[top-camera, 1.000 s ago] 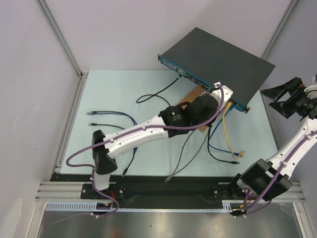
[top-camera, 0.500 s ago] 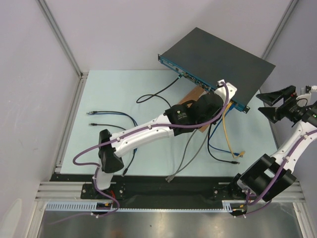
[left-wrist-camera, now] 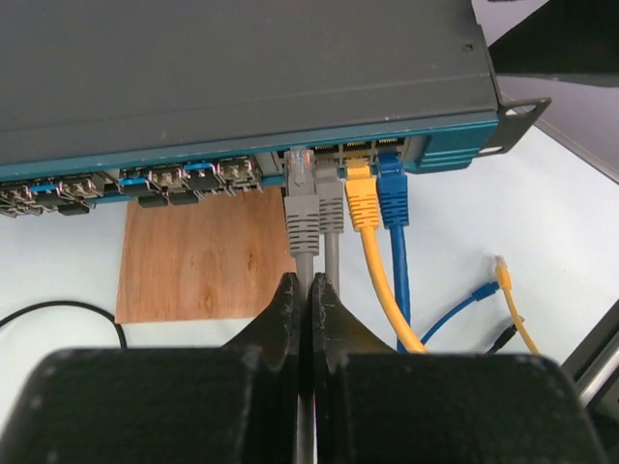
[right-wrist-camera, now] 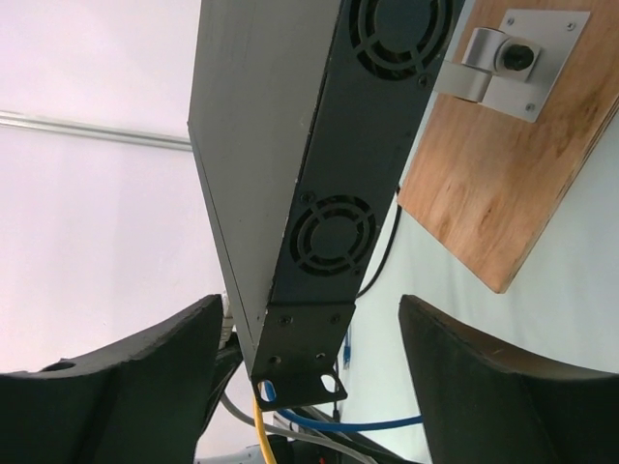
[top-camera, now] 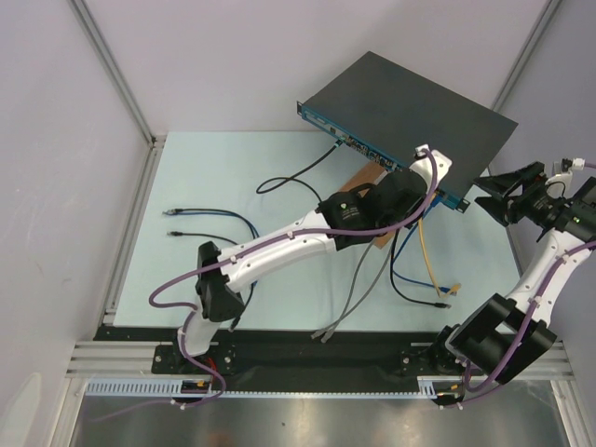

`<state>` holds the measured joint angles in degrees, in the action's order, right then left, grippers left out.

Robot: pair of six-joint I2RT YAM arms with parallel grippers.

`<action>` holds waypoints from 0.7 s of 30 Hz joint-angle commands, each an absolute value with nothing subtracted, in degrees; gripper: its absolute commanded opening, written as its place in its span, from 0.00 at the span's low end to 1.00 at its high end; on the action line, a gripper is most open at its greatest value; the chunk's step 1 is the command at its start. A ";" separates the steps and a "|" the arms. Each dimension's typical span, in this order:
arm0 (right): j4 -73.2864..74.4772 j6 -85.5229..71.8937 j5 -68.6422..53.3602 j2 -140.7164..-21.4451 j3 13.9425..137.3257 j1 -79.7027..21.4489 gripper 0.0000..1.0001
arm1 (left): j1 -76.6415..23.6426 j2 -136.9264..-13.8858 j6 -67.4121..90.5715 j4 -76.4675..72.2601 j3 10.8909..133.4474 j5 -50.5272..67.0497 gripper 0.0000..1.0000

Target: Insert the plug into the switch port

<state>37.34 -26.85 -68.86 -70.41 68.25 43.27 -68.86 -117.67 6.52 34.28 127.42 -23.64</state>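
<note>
The switch (top-camera: 410, 107) is a flat black box at the back right, its blue front face facing my arms. In the left wrist view the switch (left-wrist-camera: 242, 68) fills the top. My left gripper (left-wrist-camera: 302, 285) is shut on a grey cable just behind its grey plug (left-wrist-camera: 301, 203). The plug's clear tip sits at the mouth of a port, beside a second grey plug (left-wrist-camera: 331, 198), a yellow one (left-wrist-camera: 361, 198) and a blue one (left-wrist-camera: 391, 193). My right gripper (right-wrist-camera: 309, 348) is open, its fingers either side of the switch's end bracket (right-wrist-camera: 300, 353) without touching it.
A brown wooden board (left-wrist-camera: 203, 256) lies under the switch front. Loose blue cables (top-camera: 200, 219), a black cable (top-camera: 298, 172), grey cables (top-camera: 358, 279) and a yellow cable (top-camera: 428, 256) lie on the mat. Enclosure walls and frame posts stand close around.
My left arm has pushed forward toward the switch front with the grey cable. My right gripper has swung left and closed in on the switch's right end.
</note>
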 commanded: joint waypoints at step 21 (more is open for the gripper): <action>30.15 -30.23 -69.26 -68.55 66.88 41.48 0.59 | -66.45 -119.53 7.38 37.18 133.06 -20.48 0.00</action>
